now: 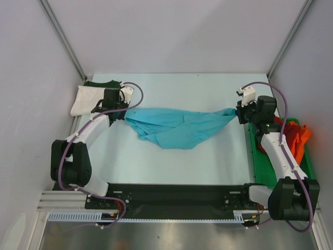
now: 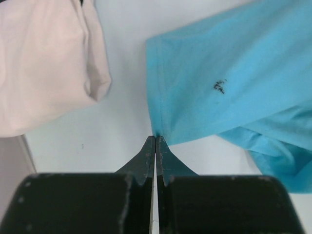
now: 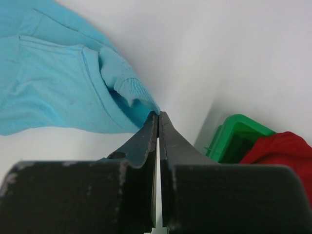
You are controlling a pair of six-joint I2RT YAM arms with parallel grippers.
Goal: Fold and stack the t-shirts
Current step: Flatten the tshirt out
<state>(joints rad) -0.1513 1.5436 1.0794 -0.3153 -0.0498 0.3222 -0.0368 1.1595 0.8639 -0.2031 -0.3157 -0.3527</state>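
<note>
At table (image 1: 171, 86) ten o'clock: white t-shirt (image 1: 86, 101) touching dark green t-shirt (image 1: 104, 83). Left hand (image 2: 155, 141) pinched tight on turquoise t-shirt (image 1: 182, 127) corner; cloth stretched across mid-table. Right hand (image 3: 158, 117) pinched tight on its three o'clock tip. At three o'clock: green tray (image 1: 254, 151) with red t-shirt (image 3: 282, 151) and orange t-shirt (image 1: 304, 136).

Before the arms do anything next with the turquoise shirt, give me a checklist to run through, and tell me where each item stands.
1. Left tool shut on a corner of the turquoise shirt: ok.
2. Right tool shut on the opposite end: ok.
3. Shirt spread flat between them: not ok, it is bunched and creased in the middle.
4. White shirt apart from the turquoise one: ok.
5. Red shirt inside the green tray: ok.
6. Grips firm enough to lift: cannot tell.
</note>
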